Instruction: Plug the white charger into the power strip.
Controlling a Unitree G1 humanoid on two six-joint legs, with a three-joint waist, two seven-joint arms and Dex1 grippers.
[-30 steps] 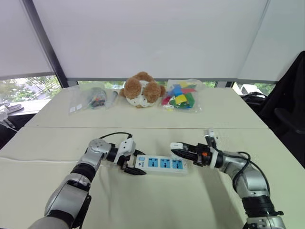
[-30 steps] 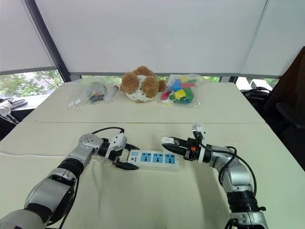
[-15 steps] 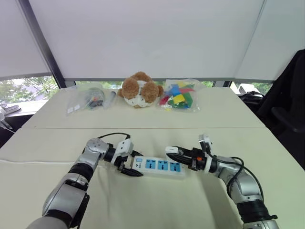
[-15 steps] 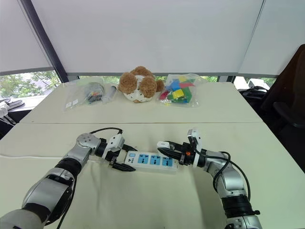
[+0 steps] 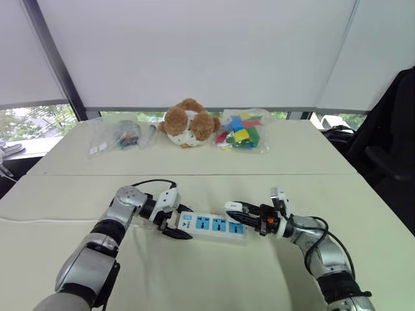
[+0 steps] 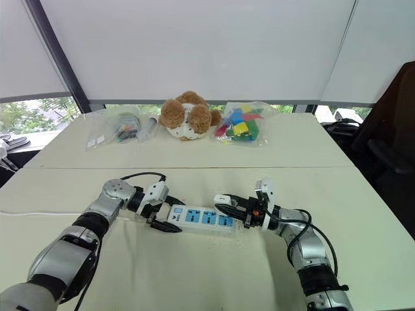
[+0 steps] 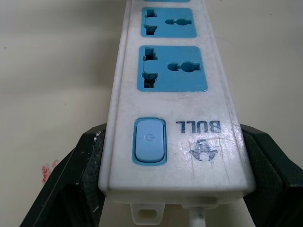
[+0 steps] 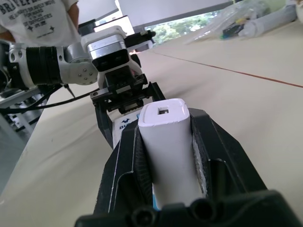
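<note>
1. The power strip (image 5: 211,225) lies flat near the middle of the front table (image 5: 194,272), long side roughly along the table's near edge, blue sockets facing up.
2. The left gripper (image 5: 174,225) is closed on the strip's left end. In the left wrist view its two black fingers (image 7: 71,189) press against both long sides, next to the blue switch (image 7: 150,140).
3. In that view the strip's far end is cut off, with two whole sockets and part of a third in sight. A thin cord leaves the gripped end and is cut off at once.
4. The right gripper (image 5: 237,208) clamps the white charger (image 8: 170,142) between its fingers (image 8: 222,151), the charger's blunt end pointing up.
5. The charger sits over the strip's right end. Its prongs are hidden, so I cannot tell if it touches a socket or hangs just above.
6. The right gripper covers the strip's right end.
7. Along the far edge of the rear table sit a teddy bear (image 5: 189,122), a bag of coloured blocks (image 5: 241,131) and a bag of small things (image 5: 126,134), whose contents are hard to make out.
8. A person's white shirt (image 8: 42,19) is cut off at the corner of the right wrist view.
</note>
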